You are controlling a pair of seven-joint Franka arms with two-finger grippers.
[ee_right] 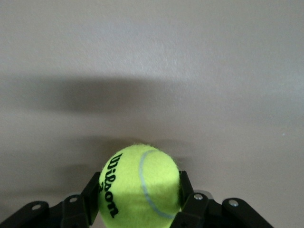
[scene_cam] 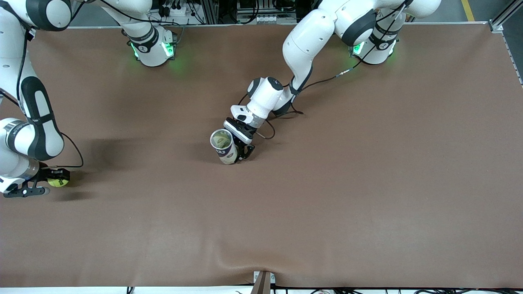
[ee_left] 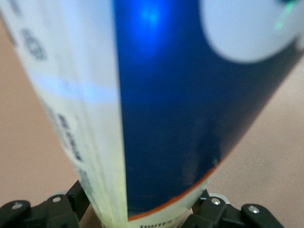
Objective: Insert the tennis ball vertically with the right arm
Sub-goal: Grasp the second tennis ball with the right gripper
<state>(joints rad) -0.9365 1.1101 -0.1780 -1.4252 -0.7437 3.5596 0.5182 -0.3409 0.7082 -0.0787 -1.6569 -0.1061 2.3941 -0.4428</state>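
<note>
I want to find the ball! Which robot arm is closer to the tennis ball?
Right. The right tool is shut on the tennis ball; the left tool grips the can mid-table.

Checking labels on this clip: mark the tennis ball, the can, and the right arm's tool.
tennis ball (ee_right: 139, 187): right wrist view, on its felt middle.
can (scene_cam: 224, 146): front view, on its side wall.
right tool (scene_cam: 48, 181): front view, between its fingertips at the ball.
</note>
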